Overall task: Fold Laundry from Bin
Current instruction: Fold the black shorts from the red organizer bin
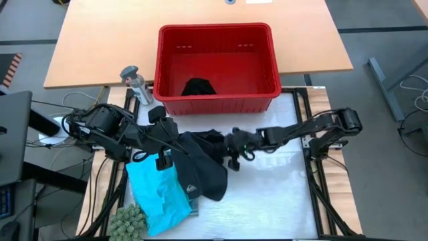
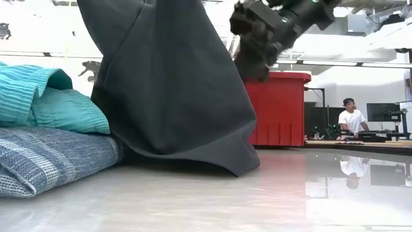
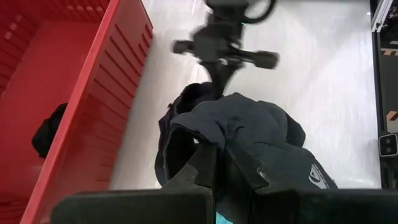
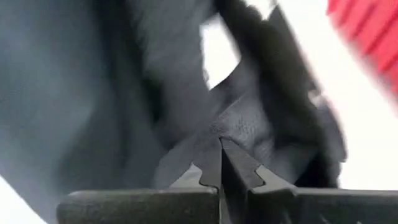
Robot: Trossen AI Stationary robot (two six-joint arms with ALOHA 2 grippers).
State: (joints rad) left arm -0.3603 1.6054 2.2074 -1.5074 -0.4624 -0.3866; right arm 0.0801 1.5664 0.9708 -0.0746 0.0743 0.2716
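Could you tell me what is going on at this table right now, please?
Both arms are holding one black garment up off the white work surface, in front of the red bin. The left gripper and the right gripper are each shut on its cloth, and its lower edge drapes onto the surface. A turquoise garment lies on a blue-grey striped one nearby. One more black piece remains in the bin.

Black garment (image 2: 170, 84) — top cut off, bin (image 2: 280, 109) half-hidden.
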